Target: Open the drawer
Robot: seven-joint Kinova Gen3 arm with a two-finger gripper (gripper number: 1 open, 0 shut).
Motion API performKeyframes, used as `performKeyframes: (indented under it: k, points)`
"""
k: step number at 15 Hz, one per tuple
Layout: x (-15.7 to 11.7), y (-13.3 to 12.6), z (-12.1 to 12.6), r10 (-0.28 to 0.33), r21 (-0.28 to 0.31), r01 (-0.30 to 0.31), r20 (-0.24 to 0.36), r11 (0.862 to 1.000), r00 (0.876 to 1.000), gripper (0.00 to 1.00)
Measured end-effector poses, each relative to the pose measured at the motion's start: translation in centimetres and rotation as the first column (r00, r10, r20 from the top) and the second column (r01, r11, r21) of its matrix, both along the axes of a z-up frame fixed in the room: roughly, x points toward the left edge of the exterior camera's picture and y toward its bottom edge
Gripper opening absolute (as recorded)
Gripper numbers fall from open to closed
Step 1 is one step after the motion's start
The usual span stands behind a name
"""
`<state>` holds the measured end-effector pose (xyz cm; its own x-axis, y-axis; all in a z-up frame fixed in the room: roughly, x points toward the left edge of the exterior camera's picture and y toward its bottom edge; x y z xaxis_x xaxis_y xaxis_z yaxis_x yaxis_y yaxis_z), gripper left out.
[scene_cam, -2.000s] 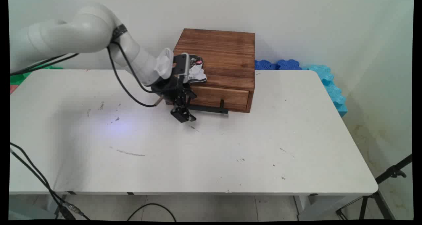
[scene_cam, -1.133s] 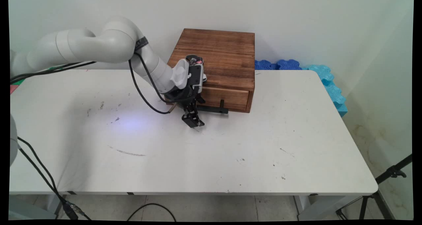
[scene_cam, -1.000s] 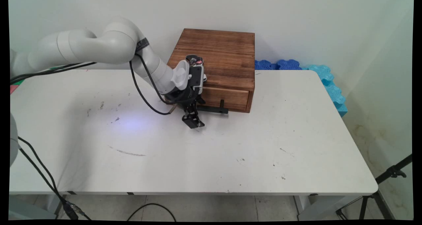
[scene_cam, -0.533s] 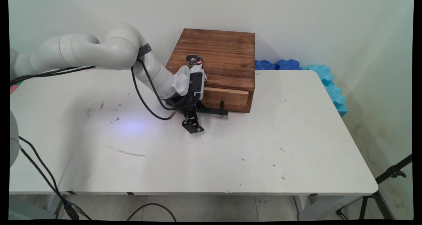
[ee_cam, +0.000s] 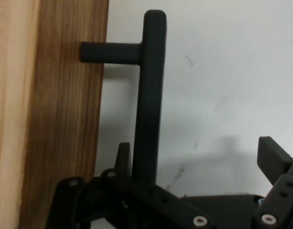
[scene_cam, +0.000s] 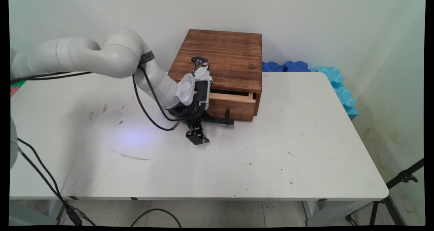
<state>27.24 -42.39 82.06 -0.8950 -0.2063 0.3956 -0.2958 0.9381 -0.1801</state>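
Observation:
A brown wooden box stands at the back of the white table. Its drawer is pulled out a little, leaving a dark gap above the drawer front. My gripper hangs low at the left end of the black bar handle. In the hand view the gripper is open around the handle, with one finger between bar and drawer front and the other finger far off to the right. A small black-and-white packet lies on the box top.
Blue foam pieces lie behind the box against the wall and along the table's right edge. A black tripod stands off the table's right corner. Black cables hang at the left.
My gripper swung right to the handle's left end, then drew back toward the table's near side. The drawer, shut before, has slid out a little with it.

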Motion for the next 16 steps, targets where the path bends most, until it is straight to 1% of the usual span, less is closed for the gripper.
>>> performKeyframes:
  k: [7, 10, 16]
  points:
    - [-0.8, 3.4, 0.5, 0.012, 0.033, -0.012, -0.009, 0.999, 1.000, 1.00]
    - [-1.0, 4.5, 0.6, 0.011, 0.046, -0.010, -0.011, 0.999, 1.000, 1.00]
    - [-1.7, 7.7, 0.7, 0.004, 0.076, -0.003, -0.016, 0.997, 1.000, 1.00]
